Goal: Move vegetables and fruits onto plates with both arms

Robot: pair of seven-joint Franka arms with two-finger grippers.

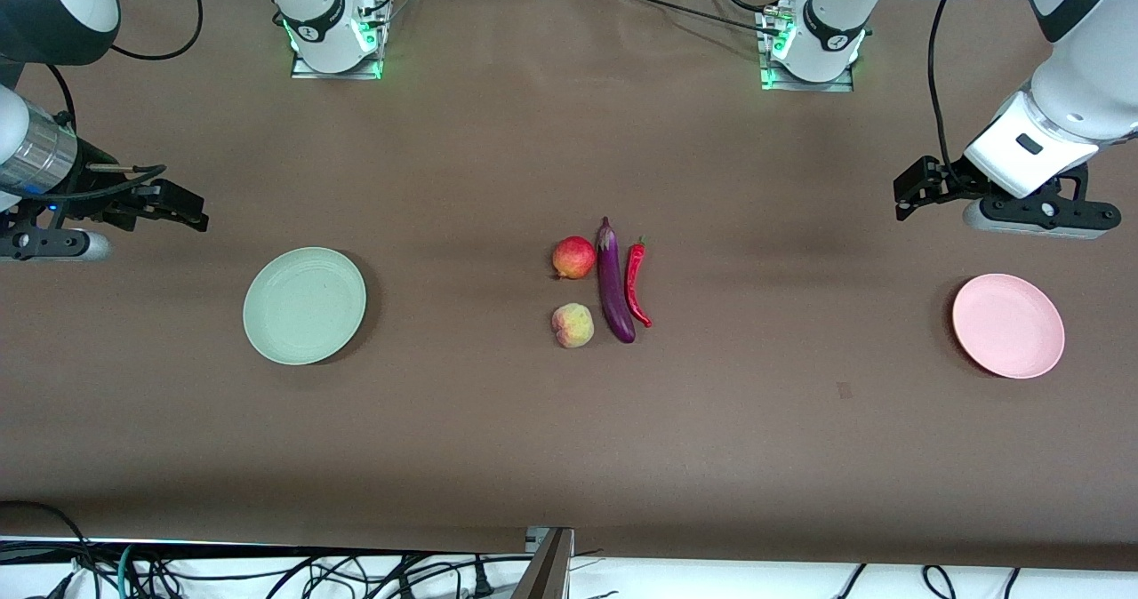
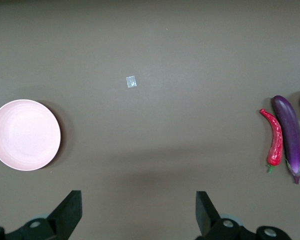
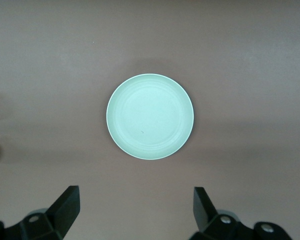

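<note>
Front view: eggplant [image 1: 614,281], chili [image 1: 636,281] and both fruits lie mid-frame, long axes vertical; the left gripper [image 1: 916,192], at the right edge, hangs about level with the right gripper [image 1: 178,208].

Left wrist view: jaws wide, empty; the chili sits at the right edge.

Right wrist view: jaws wide, empty; green plate [image 3: 150,116] centred.

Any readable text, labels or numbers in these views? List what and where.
None can be read.
Round badge on each arm base: too small to make out.
Green plate, pink plate, eggplant, chili, both fruits, tablecloth: no print.
</note>
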